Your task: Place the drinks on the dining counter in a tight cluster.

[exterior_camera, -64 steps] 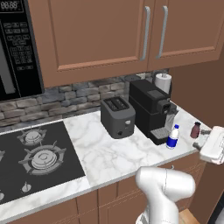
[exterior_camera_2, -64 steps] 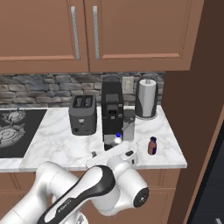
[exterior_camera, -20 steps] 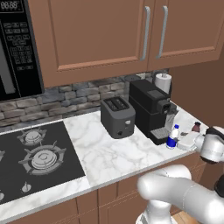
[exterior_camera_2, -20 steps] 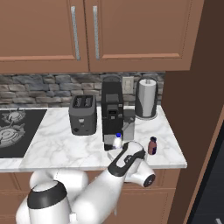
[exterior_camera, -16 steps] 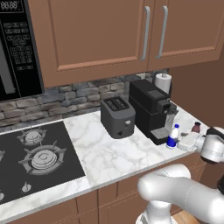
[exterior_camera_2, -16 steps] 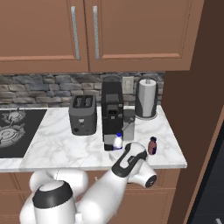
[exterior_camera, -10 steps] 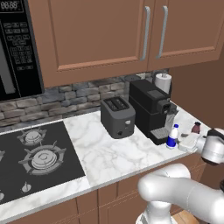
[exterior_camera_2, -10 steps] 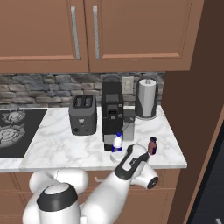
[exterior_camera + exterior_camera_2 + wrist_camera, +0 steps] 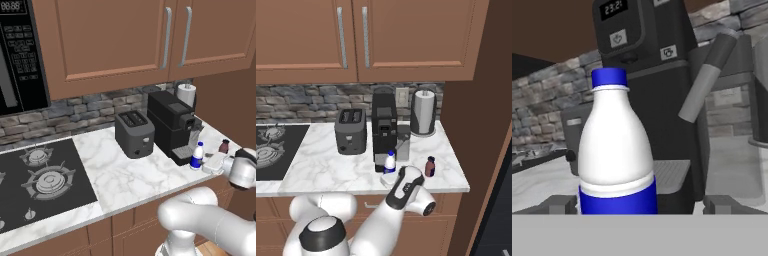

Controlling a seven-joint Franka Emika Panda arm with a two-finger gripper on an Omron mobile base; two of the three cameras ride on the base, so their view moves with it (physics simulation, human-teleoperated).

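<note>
Brown wall cabinets (image 9: 115, 45) hang above a stone backsplash (image 9: 75, 112).

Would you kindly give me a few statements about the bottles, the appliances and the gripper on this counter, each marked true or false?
1. The white bottle with the blue label stands upright in front of the coffee machine. True.
2. The gripper is shut on the white bottle. False: its jaws are open, either side of the bottle.
3. The small reddish-brown bottle lies on its side. False: it stands upright.
4. The toaster sits between the stove and the coffee machine. True.
5. A paper towel roll stands behind the coffee machine's right side. True.
</note>
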